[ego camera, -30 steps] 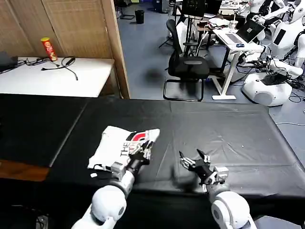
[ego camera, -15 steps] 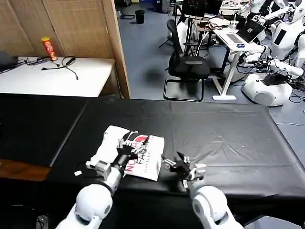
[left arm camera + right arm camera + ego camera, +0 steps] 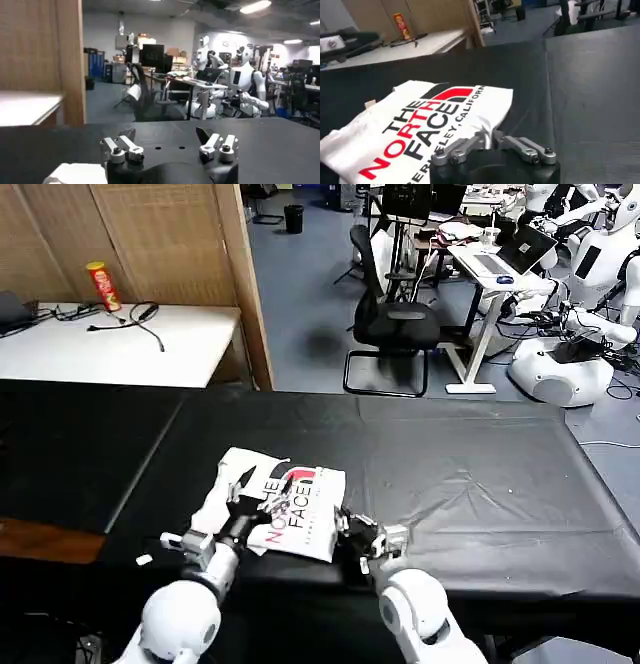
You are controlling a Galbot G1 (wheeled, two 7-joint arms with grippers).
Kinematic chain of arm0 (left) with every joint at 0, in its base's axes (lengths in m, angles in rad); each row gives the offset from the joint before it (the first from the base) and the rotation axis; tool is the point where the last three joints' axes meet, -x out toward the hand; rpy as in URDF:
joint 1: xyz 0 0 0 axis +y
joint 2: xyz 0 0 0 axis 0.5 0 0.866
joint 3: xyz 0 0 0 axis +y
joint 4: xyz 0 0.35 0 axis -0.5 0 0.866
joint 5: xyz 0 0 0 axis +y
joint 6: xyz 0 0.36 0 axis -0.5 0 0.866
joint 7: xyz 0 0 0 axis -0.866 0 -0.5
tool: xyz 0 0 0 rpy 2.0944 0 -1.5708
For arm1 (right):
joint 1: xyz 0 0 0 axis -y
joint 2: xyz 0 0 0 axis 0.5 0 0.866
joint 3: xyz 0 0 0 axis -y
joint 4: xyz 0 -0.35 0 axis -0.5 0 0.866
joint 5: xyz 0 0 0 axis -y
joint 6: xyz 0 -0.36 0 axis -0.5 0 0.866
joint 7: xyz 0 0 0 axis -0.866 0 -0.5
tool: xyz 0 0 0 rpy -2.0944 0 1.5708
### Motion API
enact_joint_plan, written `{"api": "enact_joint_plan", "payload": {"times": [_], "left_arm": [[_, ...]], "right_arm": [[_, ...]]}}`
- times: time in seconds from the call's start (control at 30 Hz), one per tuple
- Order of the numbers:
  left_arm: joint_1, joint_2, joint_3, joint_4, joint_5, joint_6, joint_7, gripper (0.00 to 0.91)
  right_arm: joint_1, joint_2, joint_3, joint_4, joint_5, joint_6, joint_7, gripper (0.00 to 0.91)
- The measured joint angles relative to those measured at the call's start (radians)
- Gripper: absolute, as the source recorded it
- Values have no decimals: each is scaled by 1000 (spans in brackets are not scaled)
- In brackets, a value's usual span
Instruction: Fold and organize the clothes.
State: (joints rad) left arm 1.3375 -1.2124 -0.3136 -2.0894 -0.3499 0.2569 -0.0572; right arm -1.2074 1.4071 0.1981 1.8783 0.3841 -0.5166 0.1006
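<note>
Now I have the T-shirt (image 3: 275, 506) lying folded into a compact packet on the black table (image 3: 480, 474), near its front edge, print side up so the logo reads cleanly. My left tool (image 3: 243, 496) sits over the packet's left part with its fingers spread and nothing gripped. My right tool (image 3: 356, 532) pinches the packet's right edge, closing, its fingertips close together. I judge only the right one grips the bundle, to shift it.
</note>
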Motion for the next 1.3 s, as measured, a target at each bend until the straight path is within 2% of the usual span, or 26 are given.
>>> {"api": "enact_joint_plan", "payload": {"times": [0.1, 0.13, 0.17, 0.2, 0.27, 0.37, 0.43, 0.5, 0.6, 0.77, 0.97, 1.17, 1.23, 1.3], "left_arm": [[6, -2, -14, 11, 3, -9, 0, 878], [6, -3, -17, 15, 3, -13, 0, 878], [6, -3, -22, 18, 3, -15, -1, 878], [8, -3, -26, 21, 3, -12, -7, 878], [14, -2, -36, 23, -2, 9, -29, 878], [26, 4, -52, 22, -11, 20, -38, 878], [34, 10, -63, 16, -10, 23, -41, 878], [46, 18, -78, 9, -14, 27, -40, 878], [63, 30, -95, -2, -16, 31, -39, 878], [88, 43, -111, -1, -11, 15, -51, 878], [164, 58, -129, -51, -18, 14, -86, 878], [318, 52, -156, -136, 4, -5, -108, 878], [377, 46, -165, -158, 12, -16, -115, 878], [426, 42, -175, -177, 11, -24, -124, 878]], "right_arm": [[6, -22, 28, 17, 10, -18, -6, 29], [9, -34, 41, 23, 20, -29, -13, 78], [11, -44, 54, 27, 32, -41, -20, 195], [10, -56, 67, 35, 46, -57, -31, 878], [1, -85, 95, 49, 78, -94, -45, 878], [-17, -126, 118, 78, 82, -121, -58, 878], [-33, -146, 125, 100, 72, -115, -58, 878], [-56, -168, 140, 125, 62, -85, -54, 878], [-96, -198, 161, 161, 32, -22, -82, 878], [-179, -235, 173, 204, -69, 109, -106, 878], [-326, -225, 166, 247, -214, 370, 30, 878], [-491, -225, 171, 271, -299, 562, 136, 878], [-547, -223, 168, 281, -325, 603, 165, 878], [-607, -223, 165, 295, -336, 619, 193, 878]]}}
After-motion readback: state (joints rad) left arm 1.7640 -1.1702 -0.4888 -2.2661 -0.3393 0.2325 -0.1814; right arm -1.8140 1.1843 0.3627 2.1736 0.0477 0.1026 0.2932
